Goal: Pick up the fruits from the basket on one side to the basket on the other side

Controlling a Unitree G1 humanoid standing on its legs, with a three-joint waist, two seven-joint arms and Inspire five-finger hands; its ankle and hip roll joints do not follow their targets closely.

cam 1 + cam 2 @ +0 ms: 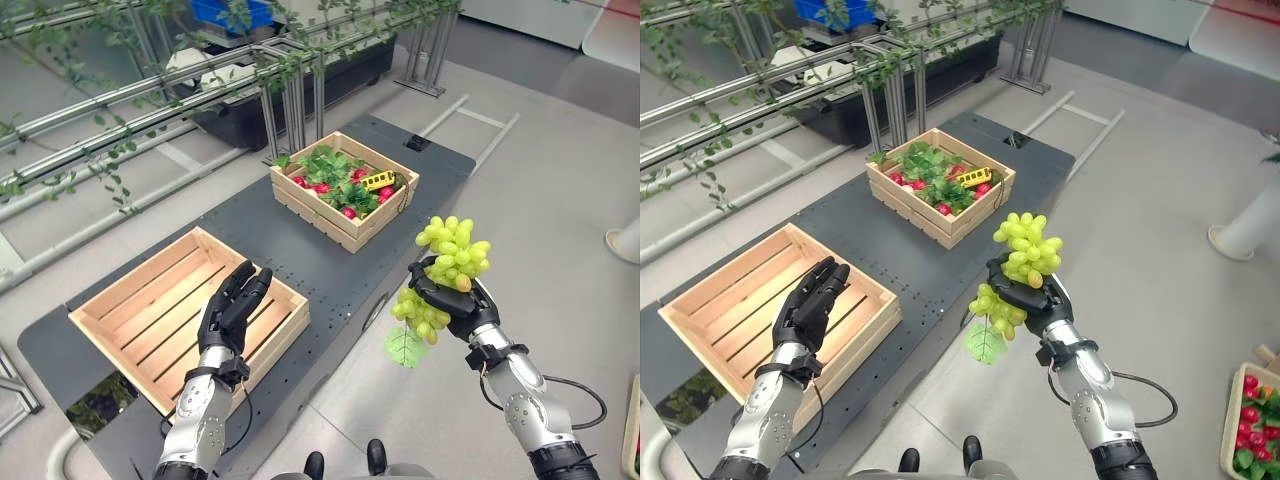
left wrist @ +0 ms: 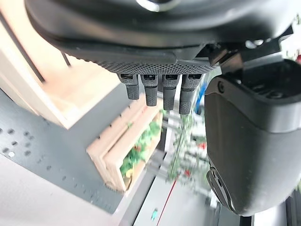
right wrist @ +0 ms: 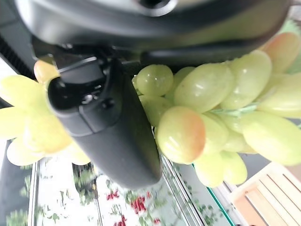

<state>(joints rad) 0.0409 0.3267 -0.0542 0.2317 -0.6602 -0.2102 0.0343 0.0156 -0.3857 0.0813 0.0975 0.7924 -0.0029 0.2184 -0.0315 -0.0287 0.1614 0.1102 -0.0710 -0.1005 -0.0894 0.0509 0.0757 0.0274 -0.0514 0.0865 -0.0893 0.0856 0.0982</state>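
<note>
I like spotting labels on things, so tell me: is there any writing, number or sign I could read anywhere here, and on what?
None can be read.
The small yellow toy in the far crate has dark marks along its side, too small to tell whether they are letters.
The empty near crate, the green grapes held in the right hand, and the open left hand carry no visible print.

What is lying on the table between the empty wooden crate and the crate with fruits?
Nothing: in the left eye view the dark table is bare between the empty crate and the fruit crate.
</note>
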